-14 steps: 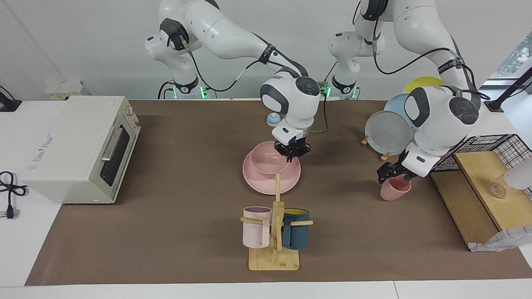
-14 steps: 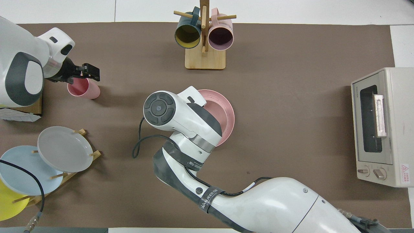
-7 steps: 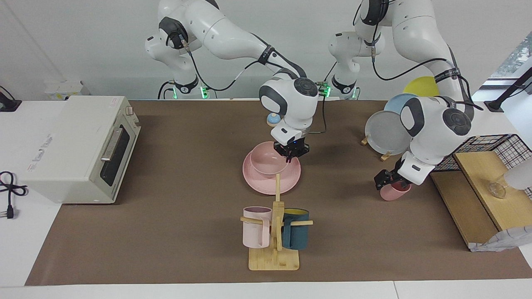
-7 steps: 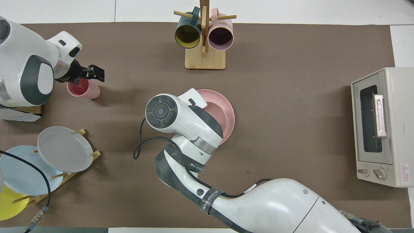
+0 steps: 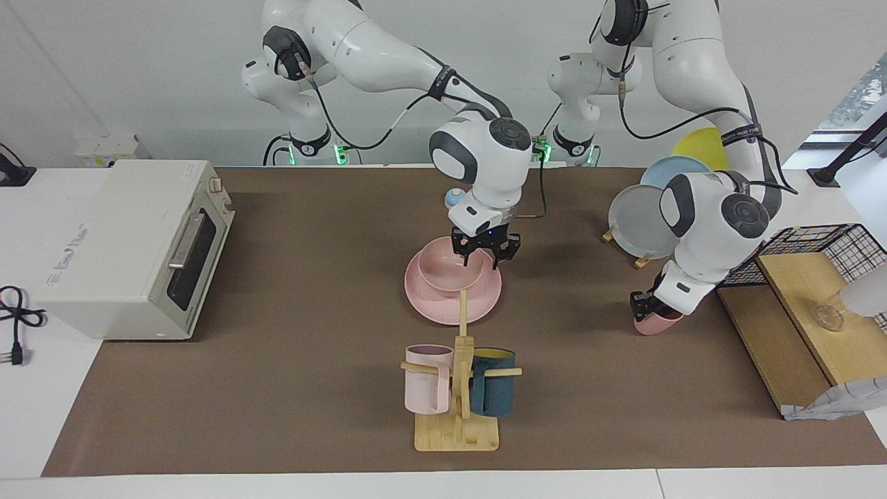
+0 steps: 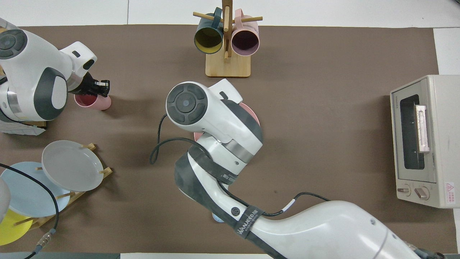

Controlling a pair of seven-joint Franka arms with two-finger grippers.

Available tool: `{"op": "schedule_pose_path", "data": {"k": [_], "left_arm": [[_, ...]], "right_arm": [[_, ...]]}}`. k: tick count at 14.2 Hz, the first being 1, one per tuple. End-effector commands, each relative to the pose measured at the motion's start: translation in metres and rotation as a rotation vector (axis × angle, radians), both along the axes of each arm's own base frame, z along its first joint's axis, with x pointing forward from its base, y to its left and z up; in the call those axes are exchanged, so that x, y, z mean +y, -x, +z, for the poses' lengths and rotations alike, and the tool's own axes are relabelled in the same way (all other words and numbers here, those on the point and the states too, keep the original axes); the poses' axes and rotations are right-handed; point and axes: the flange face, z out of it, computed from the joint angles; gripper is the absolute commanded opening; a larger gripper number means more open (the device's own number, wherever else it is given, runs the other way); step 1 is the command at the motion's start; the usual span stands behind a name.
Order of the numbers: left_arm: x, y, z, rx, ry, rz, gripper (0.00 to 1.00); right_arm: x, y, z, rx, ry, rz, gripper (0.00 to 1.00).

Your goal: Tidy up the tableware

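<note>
The pink bowl [image 5: 450, 272] sat in the pink plate [image 5: 453, 294] at the middle of the counter [image 5: 291, 388], with the wooden mug rack [image 5: 457, 388] standing farther from the robots than the plate. The right gripper [image 5: 484, 258] hung just above the bowl's rim on the side toward the left arm, its jaws spread apart and apparently not touching the bowl. In the overhead view the right arm's wrist covered most of the plate, so only a sliver of its rim showed.

The pink cup [image 5: 655, 320] stood upright on the counter, well apart from the plate toward the left arm's end of the counter and near the wooden shelf [image 5: 797, 326]. The left gripper [image 5: 648, 308] was down at the cup's mouth, coming at it from the shelf side. The overhead view showed the fingers [image 6: 104, 84] at the rim, but whether the jaws had closed on it I cannot tell.

The coming move seemed to turn on the cup's place relative to the plate: it lay off toward the left arm, so that arm was plainly the nearer one to lift it and carry it across to the plate. The cup's axis was vertical, so a pinch across the rim suited. The right gripper would probably need to clear the bowl first.
</note>
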Motion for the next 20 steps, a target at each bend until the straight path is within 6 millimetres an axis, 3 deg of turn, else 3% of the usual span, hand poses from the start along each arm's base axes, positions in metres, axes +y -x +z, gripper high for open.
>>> {"op": "schedule_pose_path", "data": {"k": [1,3,5,6,8,9,11,14,15,16,18,20], "left_arm": [[0.000,-0.004,0.021,-0.017,-0.018,-0.017,0.00],[-0.003,-0.008,0.046,0.004,-0.011,-0.016,0.00],[-0.012,-0.008,0.090,0.053,0.017,-0.005,0.00],[-0.027,-0.003,0.119,0.095,0.044,0.003,0.00],[-0.063,0.005,0.174,0.105,0.075,0.088,0.00],[-0.094,0.013,0.188,0.112,0.086,0.127,0.00],[-0.173,0.035,0.206,0.093,0.095,0.158,0.00],[-0.272,0.072,0.216,0.040,0.127,0.135,0.00],[-0.300,0.085,0.211,0.042,0.126,0.129,0.00],[-0.328,0.096,0.190,0.051,0.118,0.131,0.00],[-0.361,0.109,0.161,0.033,0.120,0.136,0.00],[-0.375,0.111,0.130,0.048,0.081,0.127,0.00]], "right_arm": [[-0.077,-0.011,0.060,0.028,0.020,0.043,1.00],[-0.128,-0.008,0.088,0.060,0.039,0.101,1.00],[-0.191,-0.008,0.115,0.117,0.063,0.149,1.00],[-0.229,-0.009,0.130,0.142,0.059,0.152,1.00],[-0.291,-0.011,0.149,0.164,-0.006,0.160,1.00],[-0.320,-0.011,0.147,0.177,-0.012,0.152,1.00],[-0.348,0.001,0.141,0.199,-0.014,0.147,1.00],[-0.365,0.018,0.123,0.219,-0.016,0.126,1.00],[-0.366,0.023,0.119,0.216,-0.016,0.128,1.00],[-0.373,0.025,0.115,0.224,-0.017,0.118,1.00],[-0.382,0.026,0.114,0.227,-0.021,0.128,1.00],[-0.391,0.020,0.115,0.201,-0.023,0.155,1.00]]}}
